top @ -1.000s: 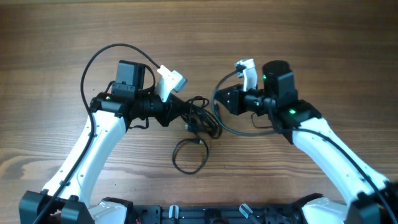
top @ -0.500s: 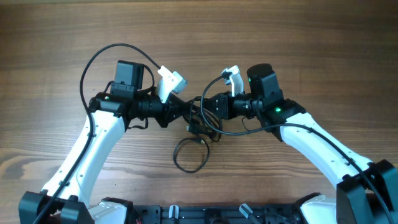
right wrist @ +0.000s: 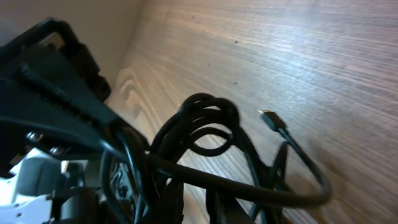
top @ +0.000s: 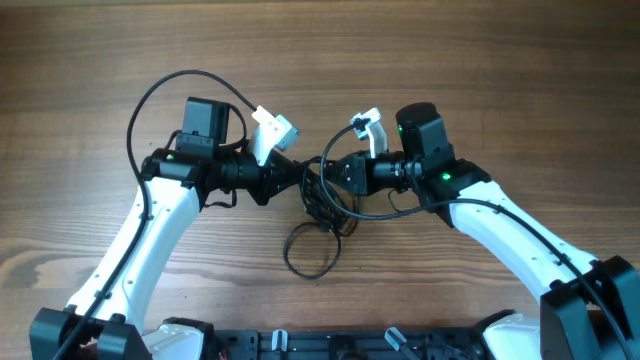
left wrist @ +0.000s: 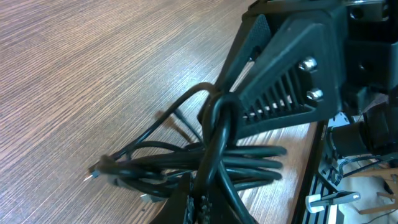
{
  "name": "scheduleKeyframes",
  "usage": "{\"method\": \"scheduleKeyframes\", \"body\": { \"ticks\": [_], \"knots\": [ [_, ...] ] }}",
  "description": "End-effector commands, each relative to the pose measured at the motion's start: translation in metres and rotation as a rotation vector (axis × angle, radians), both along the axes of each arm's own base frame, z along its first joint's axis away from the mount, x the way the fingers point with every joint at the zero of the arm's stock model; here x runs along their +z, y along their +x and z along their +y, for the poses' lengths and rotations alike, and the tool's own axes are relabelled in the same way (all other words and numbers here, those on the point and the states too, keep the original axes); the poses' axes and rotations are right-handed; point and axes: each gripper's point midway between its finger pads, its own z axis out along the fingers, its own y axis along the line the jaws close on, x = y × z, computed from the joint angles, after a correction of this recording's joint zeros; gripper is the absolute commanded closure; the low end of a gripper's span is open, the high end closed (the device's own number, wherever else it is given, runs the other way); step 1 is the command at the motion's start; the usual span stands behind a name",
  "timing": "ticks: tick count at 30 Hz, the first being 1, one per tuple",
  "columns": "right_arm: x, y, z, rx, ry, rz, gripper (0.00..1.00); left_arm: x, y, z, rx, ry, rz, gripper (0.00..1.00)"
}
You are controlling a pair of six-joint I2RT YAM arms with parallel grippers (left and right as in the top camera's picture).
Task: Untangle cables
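Judging from how things lay, the cables point(top: 322, 200) were found as one knotted bundle over the middle of the tabletop point(top: 500, 80), between the two claws, with a single loose loop point(top: 310, 252) trailing from it toward the robot's base; the left claw point(top: 300, 181) was seen clamped fully down on strands at the bundle's left side; the right claw point(top: 333, 172) was pressed in against the bundle's right side with its jaws narrow, but whether a strand was pinched between them could not be told, since the right wrist view was filled with dark coils too close to be read; a small plug end point(right wrist: 268, 116) was seen hanging free in the air just beside the coils. The chief risk was judged to be a tightened knot: were the claws drawn apart with several strands caught together, the tangle would be cinched rather than opened; a weak hold on the right could let the cord slip, so that the whole bundle would merely be dragged by the left arm; the free plug could be snagged in a loop; with the claws so near each other, a clash of fingers was also thought possible.
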Motion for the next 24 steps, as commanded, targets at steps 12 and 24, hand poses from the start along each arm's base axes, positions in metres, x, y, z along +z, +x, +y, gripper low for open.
{"method": "scheduleKeyframes", "body": {
  "ticks": [12, 24],
  "knots": [
    [0.043, -0.016, 0.026, 0.161, 0.187, -0.072, 0.7, 0.006, -0.003, -0.006, -0.034, -0.027, -0.019, 0.96],
    [0.013, 0.009, -0.001, -0.059, 0.067, 0.087, 0.71, 0.006, -0.003, -0.006, -0.032, -0.027, -0.017, 0.96]
  ]
}}
